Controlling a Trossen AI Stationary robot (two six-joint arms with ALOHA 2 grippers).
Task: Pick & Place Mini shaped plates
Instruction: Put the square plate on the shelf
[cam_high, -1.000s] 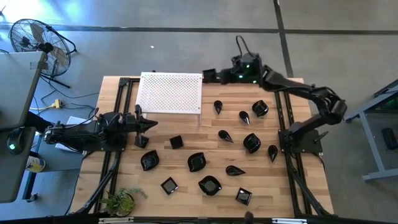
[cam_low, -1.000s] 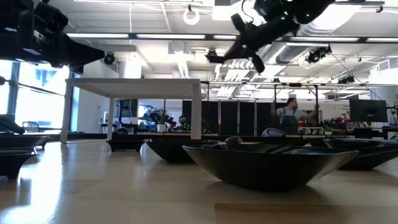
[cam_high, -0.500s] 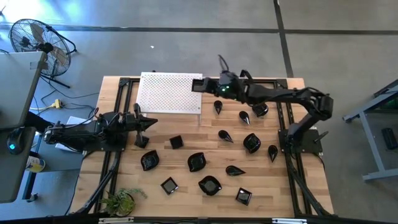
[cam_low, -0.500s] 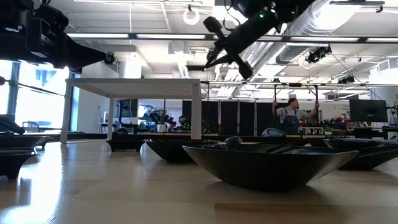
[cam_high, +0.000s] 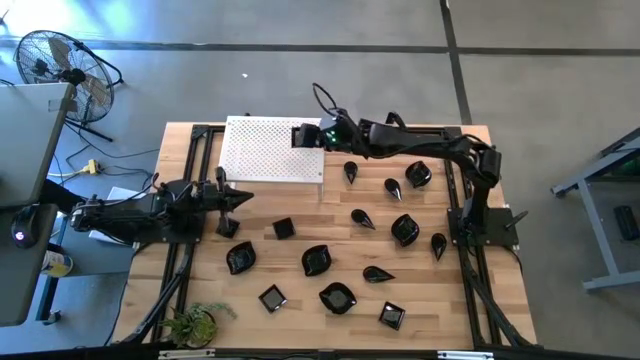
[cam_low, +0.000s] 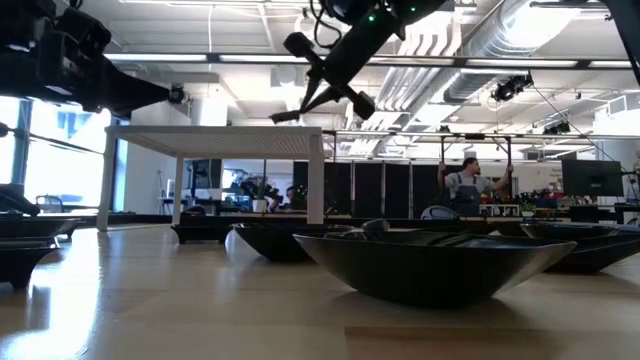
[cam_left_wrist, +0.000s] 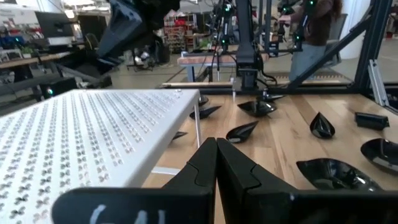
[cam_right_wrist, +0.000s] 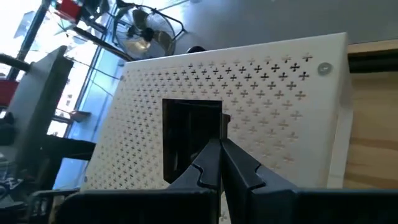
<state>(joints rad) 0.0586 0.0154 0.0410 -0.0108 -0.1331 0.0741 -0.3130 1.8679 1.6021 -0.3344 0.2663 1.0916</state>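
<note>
Your left gripper (cam_high: 243, 198) is waiting closed and empty near the table's left edge. Your right gripper (cam_right_wrist: 219, 163) is hanging above the white perforated board (cam_high: 272, 150), pinching a glossy black square plate (cam_right_wrist: 191, 140) by its rim. The smooth glaze is risking a slip. The other mini plates (cam_high: 318, 260) are lying scattered on the wooden table (cam_high: 470, 300).
</note>
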